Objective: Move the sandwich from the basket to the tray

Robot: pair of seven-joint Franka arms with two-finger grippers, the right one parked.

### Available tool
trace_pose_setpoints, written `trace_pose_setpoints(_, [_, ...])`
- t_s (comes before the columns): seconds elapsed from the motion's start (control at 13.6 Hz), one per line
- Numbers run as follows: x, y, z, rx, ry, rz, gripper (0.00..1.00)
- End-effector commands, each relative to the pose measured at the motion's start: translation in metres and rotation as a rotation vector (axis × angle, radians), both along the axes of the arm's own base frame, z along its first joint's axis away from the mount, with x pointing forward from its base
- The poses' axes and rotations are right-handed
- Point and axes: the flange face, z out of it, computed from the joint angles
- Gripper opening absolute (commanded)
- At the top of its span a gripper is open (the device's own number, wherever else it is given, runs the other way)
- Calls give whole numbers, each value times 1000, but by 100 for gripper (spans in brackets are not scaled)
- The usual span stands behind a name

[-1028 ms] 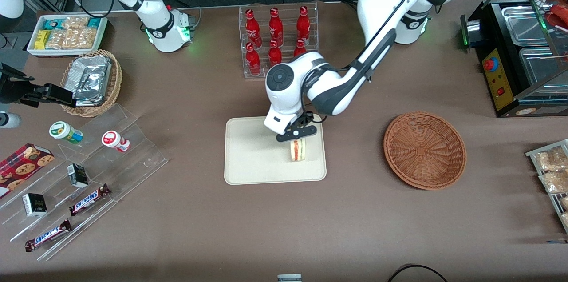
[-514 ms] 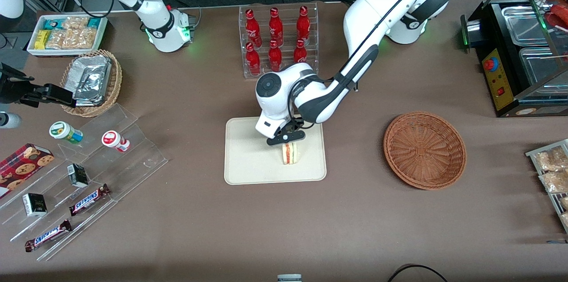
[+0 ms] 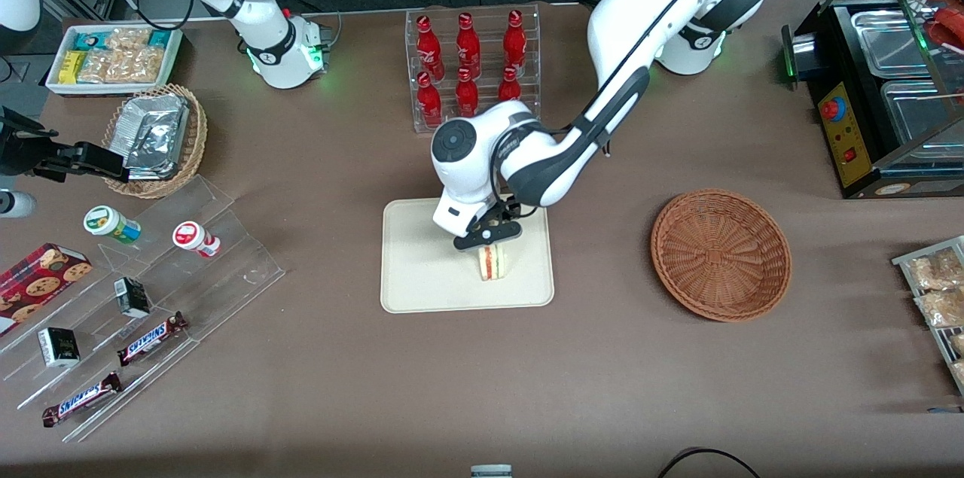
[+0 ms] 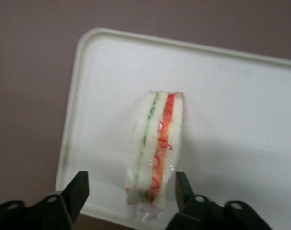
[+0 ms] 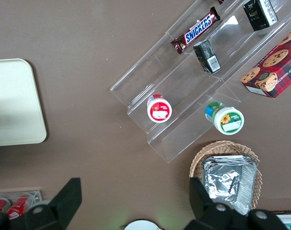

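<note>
Sandwich stands on edge on the tray, the open gripper just above it with fingers clear on both sides, so a straight lift should avoid toppling it.

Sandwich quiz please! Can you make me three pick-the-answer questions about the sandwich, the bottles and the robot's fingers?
1. Where is the sandwich?
A. in the basket
B. on the tray
C. on the bare table

2. How many red bottles stand in the clear rack?
A. six
B. four
C. nine

3. What are the gripper fingers doing?
A. squeezing the sandwich
B. holding a bottle
C. open, one on each side of the sandwich

Answers:
1 B: the sandwich stands on its edge on the cream tray, and the brown basket holds nothing.
2 A: two rows of three.
3 C: the left wrist view shows a gap between each finger and the bread.
</note>
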Motion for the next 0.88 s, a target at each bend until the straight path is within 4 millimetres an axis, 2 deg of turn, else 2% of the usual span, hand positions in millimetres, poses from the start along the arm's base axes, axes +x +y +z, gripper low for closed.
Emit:
trace_pose_setpoints(0.0, [12,33,89,-36,-41,127,100])
trace_pose_setpoints(0.15, [11,62,147,-12,-42,181,100])
trace_pose_setpoints(0.29, [19,116,201,38,-26,255,100])
trace_pose_setpoints(0.44, [18,165,257,13,-11,282,100])
trace_pose_setpoints(0.66, [14,255,314,-7,109,207,100])
trace_pose_setpoints(0.81, [2,303,340,-13,148,116,100])
